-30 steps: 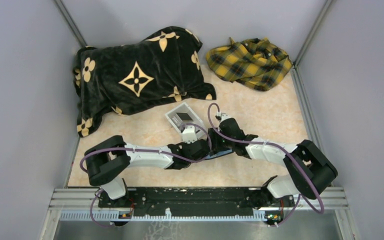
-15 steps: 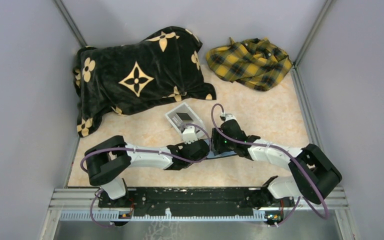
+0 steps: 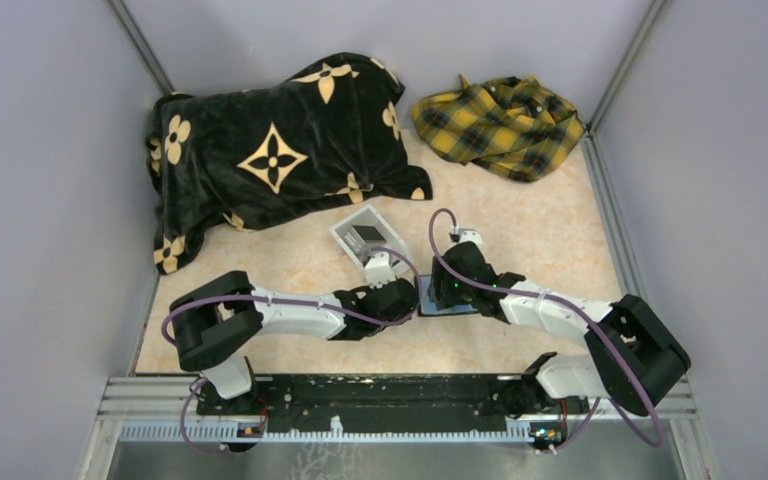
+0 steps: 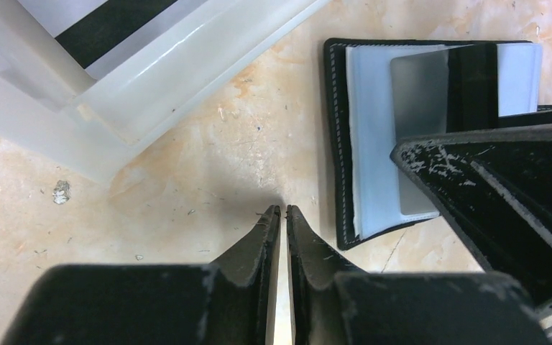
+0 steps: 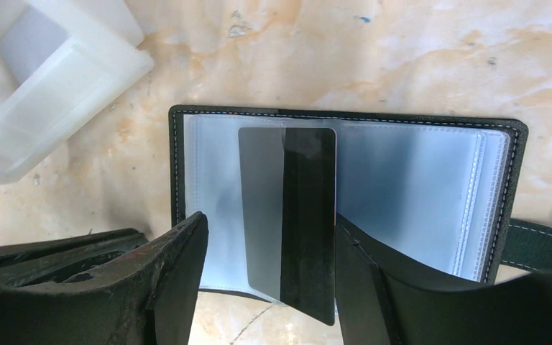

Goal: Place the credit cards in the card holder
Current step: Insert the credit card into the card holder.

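Note:
The card holder (image 5: 417, 187) lies open on the table, its pale clear sleeves facing up. A credit card (image 5: 262, 215), grey with a black stripe, lies slanted over the left sleeves, its lower end past the holder's edge. My right gripper (image 5: 272, 219) stands open astride this card; the card's right edge is against one finger, with a gap at the other. My left gripper (image 4: 282, 208) is shut on nothing, just left of the card holder (image 4: 374, 144). Another striped credit card (image 4: 108, 29) lies in the white box. From above the two grippers meet at the holder (image 3: 450, 305).
A clear-white open-top box (image 3: 360, 235) stands just behind the left gripper. A black blanket with tan flowers (image 3: 270, 150) fills the back left and a yellow plaid cloth (image 3: 500, 125) the back right. Grey walls enclose the table on three sides.
My right arm has swung to the right, and the card holder under it now lies squarer to the table's edge. The left arm has stayed put.

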You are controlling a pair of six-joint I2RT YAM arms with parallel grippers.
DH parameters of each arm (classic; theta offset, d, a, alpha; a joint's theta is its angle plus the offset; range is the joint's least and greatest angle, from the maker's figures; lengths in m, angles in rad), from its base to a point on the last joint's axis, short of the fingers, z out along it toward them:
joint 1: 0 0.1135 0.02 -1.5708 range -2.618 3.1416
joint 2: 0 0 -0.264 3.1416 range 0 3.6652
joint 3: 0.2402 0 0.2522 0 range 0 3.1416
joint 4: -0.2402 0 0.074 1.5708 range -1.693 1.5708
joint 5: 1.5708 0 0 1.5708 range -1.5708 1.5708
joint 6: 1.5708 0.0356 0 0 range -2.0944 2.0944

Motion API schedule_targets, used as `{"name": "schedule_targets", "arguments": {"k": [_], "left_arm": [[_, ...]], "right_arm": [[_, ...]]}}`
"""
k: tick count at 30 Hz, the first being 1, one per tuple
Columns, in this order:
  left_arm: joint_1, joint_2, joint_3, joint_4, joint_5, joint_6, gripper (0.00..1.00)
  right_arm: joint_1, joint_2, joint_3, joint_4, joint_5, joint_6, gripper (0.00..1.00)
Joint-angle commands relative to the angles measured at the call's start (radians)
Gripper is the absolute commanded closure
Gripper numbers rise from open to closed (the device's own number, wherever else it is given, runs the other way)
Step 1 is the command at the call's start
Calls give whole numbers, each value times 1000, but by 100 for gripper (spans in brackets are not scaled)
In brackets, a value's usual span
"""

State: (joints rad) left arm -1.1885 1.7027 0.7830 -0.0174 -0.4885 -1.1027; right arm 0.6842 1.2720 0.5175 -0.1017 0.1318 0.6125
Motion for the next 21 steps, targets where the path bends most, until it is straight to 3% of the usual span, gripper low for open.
{"name": "schedule_targets", "arguments": {"k": [1,7,11,21], "left_arm": [[-8,125,-81,-254,154,23,84],[-8,126,-79,-247,154,27,85],[-8,135,-67,-250,154,34,85],[-8,144,-54,-250,153,41,85]], "right_arm": [[-10,-43,-15,-41,113,31,39],[-19,-123,-12,-36,151,48,40],[-21,-92,42,-104,198,32,41],[-35,-76,5,-66,159,39,45]]}}
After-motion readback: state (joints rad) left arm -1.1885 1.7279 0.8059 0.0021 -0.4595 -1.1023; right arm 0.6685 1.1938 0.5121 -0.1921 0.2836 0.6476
